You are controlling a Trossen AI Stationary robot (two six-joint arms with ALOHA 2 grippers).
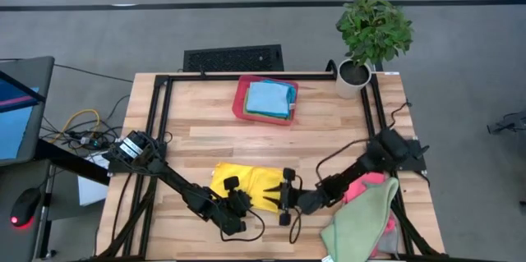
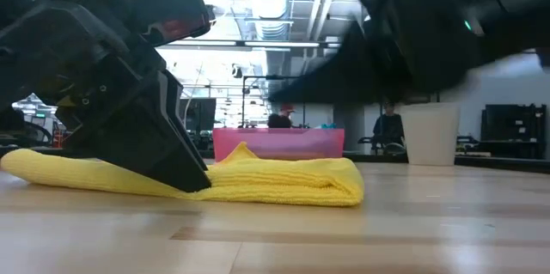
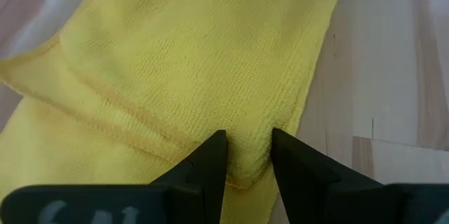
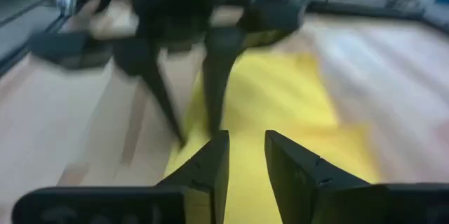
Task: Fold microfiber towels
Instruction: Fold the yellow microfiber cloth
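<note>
Right wrist view blurs left tool (image 4: 189,122) (yellow towel (image 3: 189,76) pinched).

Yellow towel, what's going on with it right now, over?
Left gripper jaws pinch the yellow towel, partly folded on the table. Right gripper at its other edge, grip unclear. Nothing in the way.

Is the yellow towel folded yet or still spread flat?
Partly folded: the yellow towel shows one layer lying over another, and the left gripper pinches its edge. It is not yet a neat fold.
</note>
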